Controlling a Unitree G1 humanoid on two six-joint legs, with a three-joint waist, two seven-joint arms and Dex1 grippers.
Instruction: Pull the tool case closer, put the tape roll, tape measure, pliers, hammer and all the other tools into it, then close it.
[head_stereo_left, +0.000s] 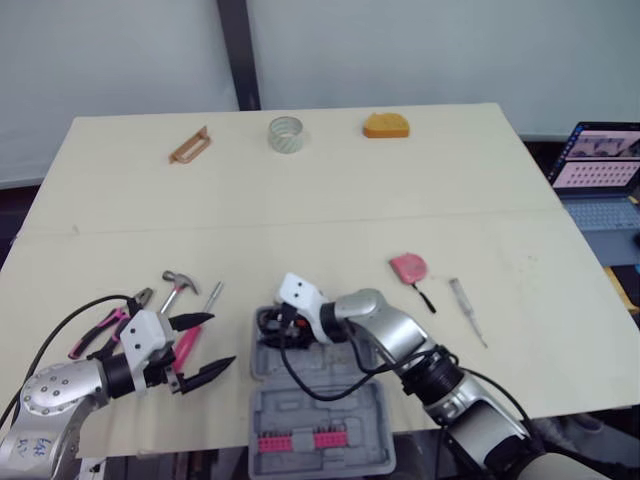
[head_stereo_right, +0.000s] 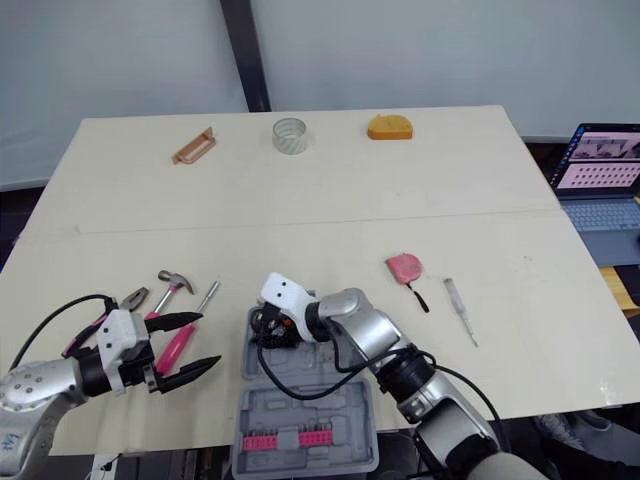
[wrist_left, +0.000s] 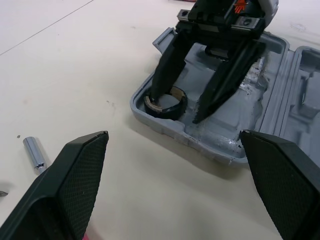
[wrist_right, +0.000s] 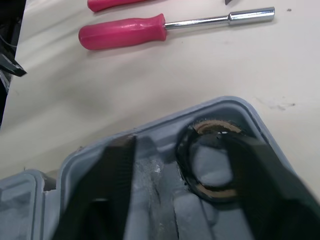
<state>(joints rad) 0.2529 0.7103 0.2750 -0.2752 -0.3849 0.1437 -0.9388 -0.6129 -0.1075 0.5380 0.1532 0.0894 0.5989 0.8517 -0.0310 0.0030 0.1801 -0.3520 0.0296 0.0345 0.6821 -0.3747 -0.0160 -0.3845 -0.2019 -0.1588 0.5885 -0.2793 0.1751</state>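
Black tape roll (wrist_left: 165, 107) sits in the far-left corner of the open tool case (head_stereo_right: 300, 410), at the near edge of the surface (head_stereo_left: 300, 210). R tool (wrist_left: 177, 111) is spread, one finger down the roll's hole, the other clear of it (gripping nothing, I judge). L tool (head_stereo_left: 222, 340) gapes wide and empty just beside the pink-handled driver (wrist_right: 122, 31). Driver's long axis runs near-to-far, shaft toward the far edge, so L arm is nearer.

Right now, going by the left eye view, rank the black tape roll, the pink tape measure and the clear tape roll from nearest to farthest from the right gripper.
1. Black tape roll: in a corner of the tool case, with one finger of the right gripper inside its hole.
2. Pink tape measure: on the table, to the gripper's right.
3. Clear tape roll: at the table's far edge.
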